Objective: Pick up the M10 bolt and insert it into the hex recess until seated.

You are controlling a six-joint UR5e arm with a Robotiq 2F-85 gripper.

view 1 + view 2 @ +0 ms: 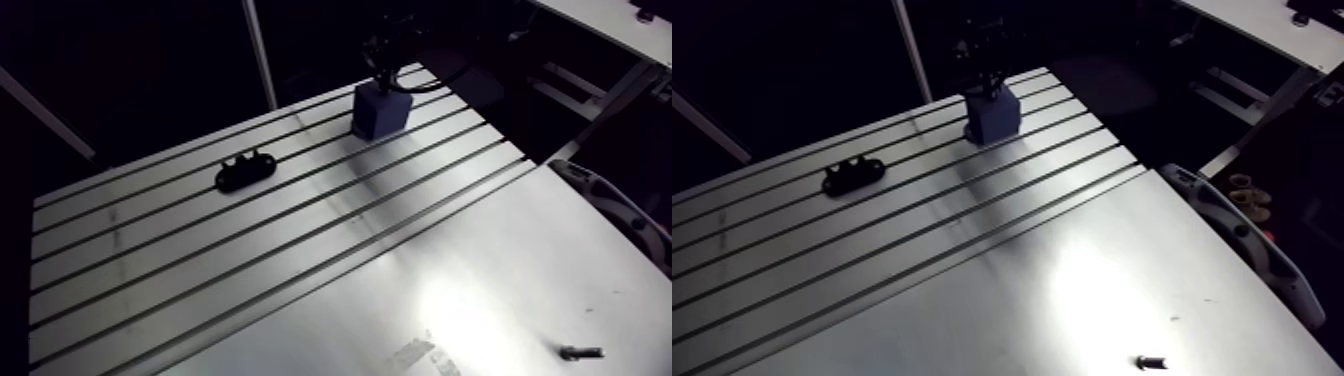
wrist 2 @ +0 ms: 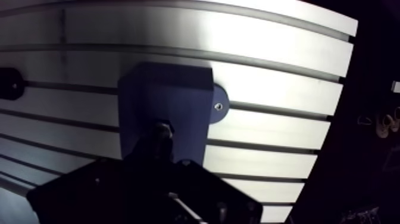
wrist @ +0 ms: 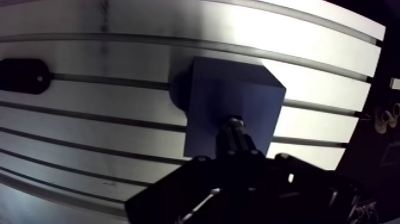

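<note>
- Pincer (image 3: 237, 159) sits right over the blue block (image 1: 381, 110) at the far side of the bench (image 1: 300, 260). In the arm view it is only a dark shape above the block.
- M10 bolt (image 3: 235, 128): a short metal stub pokes out of the pincer's dark tip, its end against or just above the block's top face. Can't tell whether it touches.
- Pincer state: can't tell. The wrist view shows one black mass around the bolt, so clamped or released isn't readable.
- Hex recess: can't make it out; bolt and pincer cover that part of the block.
- Round foot (image 2: 218, 107) with a screw sticks out beside the block's base, flat on the bench. It shows clearly in only one wrist eye.
- Black fixture (image 1: 245, 172) lies on the bench at 8 o'clock from the block, well apart. In the wrist view it is cut off at the frame edge.
- Second small bolt (image 1: 580, 352) lies loose on the smooth plate at 5 o'clock from the block, near the bench's near edge; too small to read its type.
- Grey handle-like part (image 1: 1242, 235) lies along the bench edge at 4 o'clock, partly cut off.
</note>
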